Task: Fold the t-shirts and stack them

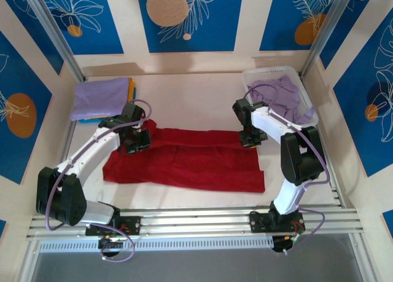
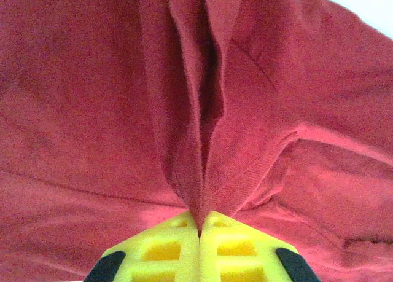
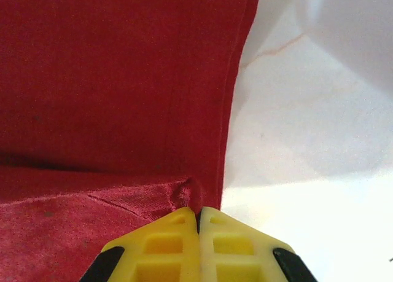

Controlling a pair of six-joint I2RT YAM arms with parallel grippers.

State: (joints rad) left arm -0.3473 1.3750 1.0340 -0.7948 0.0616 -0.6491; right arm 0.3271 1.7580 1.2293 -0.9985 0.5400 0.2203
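A dark red t-shirt point(image 1: 184, 162) lies spread across the middle of the table, its far edge folded toward the front. My left gripper point(image 1: 136, 138) is shut on a pinched ridge of the red cloth point(image 2: 202, 141) at the shirt's far left. My right gripper point(image 1: 249, 137) is shut on the red shirt's far right corner point(image 3: 190, 193), close to its hem. A folded pale lavender t-shirt point(image 1: 100, 97) lies at the far left on top of orange-yellow and blue ones point(image 1: 131, 88). More lavender t-shirts point(image 1: 284, 96) are heaped in the basket.
The white lattice basket point(image 1: 252, 79) stands at the far right, just behind the right arm. Bare white tabletop point(image 3: 307, 141) lies to the right of the red shirt. An aluminium rail point(image 1: 196, 220) runs along the near edge.
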